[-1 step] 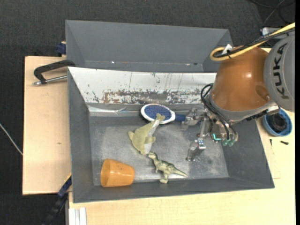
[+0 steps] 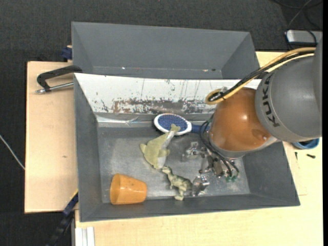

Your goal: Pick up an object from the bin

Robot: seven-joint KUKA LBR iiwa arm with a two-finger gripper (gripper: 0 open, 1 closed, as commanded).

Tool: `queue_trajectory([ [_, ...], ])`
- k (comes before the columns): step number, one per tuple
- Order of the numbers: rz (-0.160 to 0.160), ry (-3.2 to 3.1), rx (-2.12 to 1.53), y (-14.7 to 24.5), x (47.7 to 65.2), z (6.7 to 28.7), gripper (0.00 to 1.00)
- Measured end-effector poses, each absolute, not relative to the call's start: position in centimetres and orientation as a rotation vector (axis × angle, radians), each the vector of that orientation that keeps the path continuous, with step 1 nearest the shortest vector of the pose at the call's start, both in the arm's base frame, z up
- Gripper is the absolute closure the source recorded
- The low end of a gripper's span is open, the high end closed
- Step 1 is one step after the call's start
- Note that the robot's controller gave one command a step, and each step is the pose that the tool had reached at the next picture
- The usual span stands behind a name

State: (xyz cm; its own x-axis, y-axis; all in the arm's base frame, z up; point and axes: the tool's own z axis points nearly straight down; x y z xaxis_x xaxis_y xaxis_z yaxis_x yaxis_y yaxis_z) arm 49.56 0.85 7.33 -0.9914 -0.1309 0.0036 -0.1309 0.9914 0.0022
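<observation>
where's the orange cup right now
In the camera view the orange cup lies on its side in the lower-left corner of the bin, left of the small olive toy figure.

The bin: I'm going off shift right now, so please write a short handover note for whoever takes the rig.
Gripper: low in the bin, front right, beside a small olive toy figure; its grip cannot be read.
Other things: pale yellowish soft piece at centre, blue-and-white round thing by the back wall, orange cup on its side, front left.
Done: nothing seen lifted.
Left: the pick itself.
</observation>
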Motion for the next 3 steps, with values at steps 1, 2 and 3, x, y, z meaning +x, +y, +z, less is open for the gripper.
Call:
queue_trajectory([
  [1, 0.001, -3.100, 0.540, 5.6, 49.4, 7.2, 0.00],
  [2, 0.000, -3.105, 0.540, 5.6, 49.5, 7.3, 1.00],
  [3, 0.002, -3.043, 0.844, 6.1, 53.7, 25.8, 1.00],
])
